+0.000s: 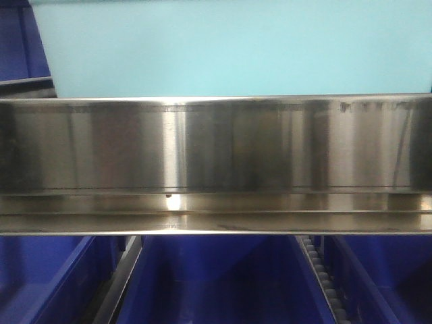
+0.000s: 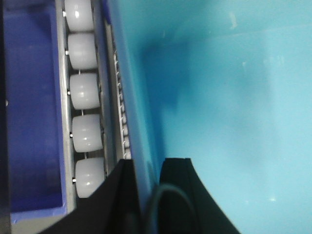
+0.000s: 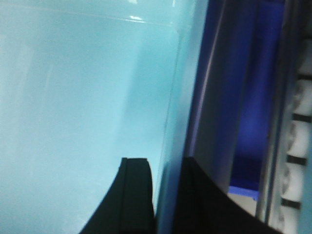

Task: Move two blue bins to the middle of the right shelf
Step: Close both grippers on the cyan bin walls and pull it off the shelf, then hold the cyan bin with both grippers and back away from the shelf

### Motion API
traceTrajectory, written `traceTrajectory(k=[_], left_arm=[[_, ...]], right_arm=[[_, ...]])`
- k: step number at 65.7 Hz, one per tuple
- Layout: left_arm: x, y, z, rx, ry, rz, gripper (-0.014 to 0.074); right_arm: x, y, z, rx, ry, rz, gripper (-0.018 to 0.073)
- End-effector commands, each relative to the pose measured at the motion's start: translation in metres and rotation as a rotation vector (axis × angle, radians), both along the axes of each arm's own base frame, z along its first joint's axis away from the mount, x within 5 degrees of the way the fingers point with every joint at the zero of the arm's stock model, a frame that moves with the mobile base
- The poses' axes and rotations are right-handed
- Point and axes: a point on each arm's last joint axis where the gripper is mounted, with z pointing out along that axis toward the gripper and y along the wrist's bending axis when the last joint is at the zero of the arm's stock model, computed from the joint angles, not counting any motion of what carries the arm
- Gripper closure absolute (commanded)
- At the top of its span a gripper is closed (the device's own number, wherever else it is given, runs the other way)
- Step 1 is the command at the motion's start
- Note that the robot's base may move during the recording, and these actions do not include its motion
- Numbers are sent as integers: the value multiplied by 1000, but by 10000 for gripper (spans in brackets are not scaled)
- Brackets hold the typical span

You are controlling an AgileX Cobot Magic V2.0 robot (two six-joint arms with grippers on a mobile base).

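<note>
Shelf rail point(image 1: 216, 148): brushed steel, spanning the front view.
Pale blue bin point(image 1: 236, 47): on the level just above and behind that rail; held by both side walls.
Dark blue bins point(image 1: 216, 283): level below the rail.
White rollers point(image 2: 84, 92): row beside the bin's left wall.
Left fingers point(image 2: 180, 195): narrowed onto the left wall, one inside, one outside.
Right fingers point(image 3: 136, 195): same hold, right wall.

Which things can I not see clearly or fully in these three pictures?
- Front view: the pale blue bin is cut by the top edge; the steel beam hides its base.
- Left wrist view: the left claw is cut by the bottom edge.
- Right wrist view: the right claw likewise; the rollers are blurred.
- A second pale bin shows only as a sliver at the right edge of the right wrist view.
</note>
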Motion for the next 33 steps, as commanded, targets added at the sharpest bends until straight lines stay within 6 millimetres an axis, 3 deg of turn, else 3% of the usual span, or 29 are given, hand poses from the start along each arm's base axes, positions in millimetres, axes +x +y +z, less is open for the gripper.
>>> traceTrajectory(k=[1,21,33], left_arm=[[-12,8,33,-24,-95,-1,707],[-44,21,102,-109,-293,1,707],[-53,25,121,-133,-350,1,707]], right_arm=[[-14,-7,24,-9,-80,4,711],[-47,-16,70,59,-262,-26,711],[-57,-19,92,96,-357,-41,711]])
